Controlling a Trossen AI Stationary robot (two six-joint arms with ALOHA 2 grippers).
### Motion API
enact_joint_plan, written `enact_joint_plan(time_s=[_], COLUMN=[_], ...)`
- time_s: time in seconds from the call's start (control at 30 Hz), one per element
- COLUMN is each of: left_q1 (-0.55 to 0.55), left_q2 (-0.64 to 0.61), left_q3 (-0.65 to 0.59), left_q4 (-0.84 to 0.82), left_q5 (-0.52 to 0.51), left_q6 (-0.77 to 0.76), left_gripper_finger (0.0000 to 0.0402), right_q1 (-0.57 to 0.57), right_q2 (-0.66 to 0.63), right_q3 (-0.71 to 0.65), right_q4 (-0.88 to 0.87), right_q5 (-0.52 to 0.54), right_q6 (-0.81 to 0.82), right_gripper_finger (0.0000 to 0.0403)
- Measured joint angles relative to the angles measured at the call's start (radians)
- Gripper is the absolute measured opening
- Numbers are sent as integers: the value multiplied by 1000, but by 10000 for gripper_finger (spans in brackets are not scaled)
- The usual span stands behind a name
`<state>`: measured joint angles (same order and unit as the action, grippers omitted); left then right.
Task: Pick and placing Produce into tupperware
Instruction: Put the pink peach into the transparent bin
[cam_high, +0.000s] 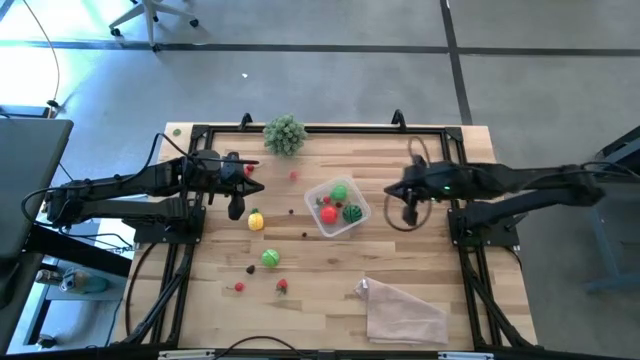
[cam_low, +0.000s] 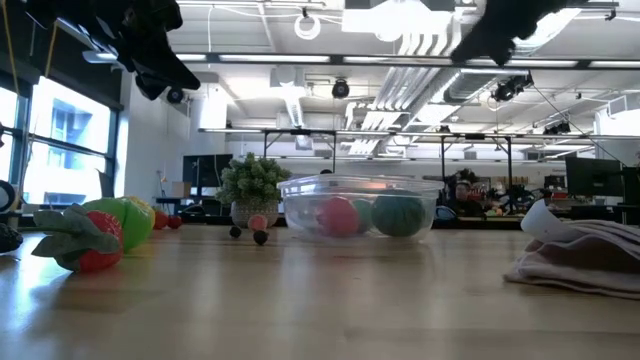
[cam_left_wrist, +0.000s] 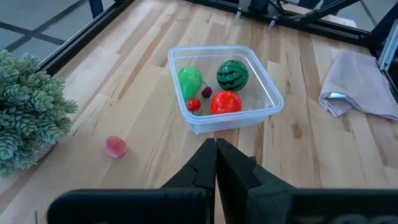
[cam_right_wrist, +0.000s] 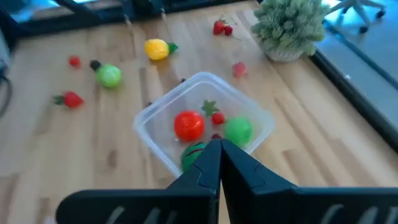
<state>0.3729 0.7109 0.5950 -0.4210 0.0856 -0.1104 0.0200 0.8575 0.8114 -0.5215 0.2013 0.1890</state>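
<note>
Both arms reach inward above the table, left gripper (cam_high: 237, 210) and right gripper (cam_high: 409, 214) pressed together, holding nothing. The tub (cam_high: 337, 206) sits between them, holding fruit (cam_left_wrist: 226, 102). No writing is readable.

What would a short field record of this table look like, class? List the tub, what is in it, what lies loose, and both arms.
tub: clear tupperware, mid-table
inside tub: red fruit, striped melon ball, green fruit, small red pieces
loose produce: yellow fruit, green fruit on the table, pink piece, small red ones near the front
left gripper: jaws shut, empty, left of the tub
right gripper: jaws shut, empty, right of the tub
other: leafy clump, cloth
</note>
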Motion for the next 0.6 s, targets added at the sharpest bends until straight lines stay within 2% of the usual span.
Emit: enact_joint_plan(time_s=[0.13,0.3,0.6], left_q1=[0,0,0], left_q2=[0,0,0], left_q3=[0,0,0], left_q4=[0,0,0], left_q5=[0,0,0], left_q6=[0,0,0], left_gripper_finger=[1,1,1], right_q1=[-14,-48,-62], right_q2=[-127,-180,-179], right_q3=[-139,-206,-205], right_q4=[157,264,249], right_q5=[-71,-221,-178], right_q6=[-36,-135,-284], right_gripper_finger=[0,0,0])
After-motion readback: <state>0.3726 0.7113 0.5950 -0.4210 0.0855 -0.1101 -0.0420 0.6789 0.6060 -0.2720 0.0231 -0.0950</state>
